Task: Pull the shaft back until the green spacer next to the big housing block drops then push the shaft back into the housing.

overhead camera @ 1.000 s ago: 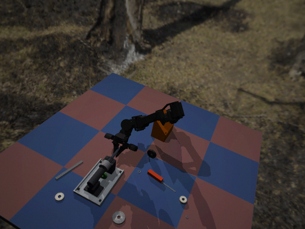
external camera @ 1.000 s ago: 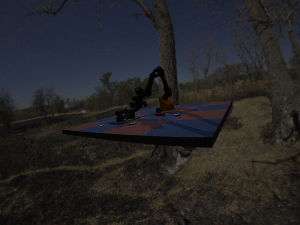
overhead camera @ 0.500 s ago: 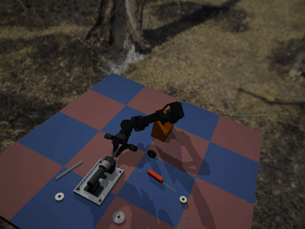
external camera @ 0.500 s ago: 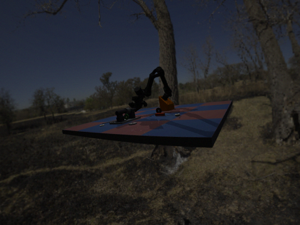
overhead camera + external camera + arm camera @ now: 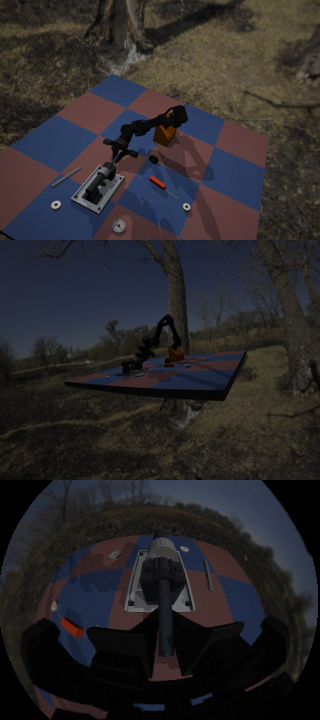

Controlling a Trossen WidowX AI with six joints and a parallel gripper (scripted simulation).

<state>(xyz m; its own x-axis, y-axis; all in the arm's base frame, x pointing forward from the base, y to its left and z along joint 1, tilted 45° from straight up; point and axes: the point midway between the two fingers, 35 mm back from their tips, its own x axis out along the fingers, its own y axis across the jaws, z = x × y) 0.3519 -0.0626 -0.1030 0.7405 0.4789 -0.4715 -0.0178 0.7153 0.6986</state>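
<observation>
My gripper is shut on the dark shaft, behind the support block. The green spacer is off the shaft line, below and beside the barrel; in the exterior view it looks upright just above the base plate. Whether it touches the plate is unclear. The grey spacers are still in line with the shaft, between the support block and the housing's dark barrel. The shaft's front end is hidden.
A grey bar lies beside the plate. A red-handled screwdriver, a black wheel, pale washers, a larger grey disc and small nuts lie around. The orange arm base stands behind.
</observation>
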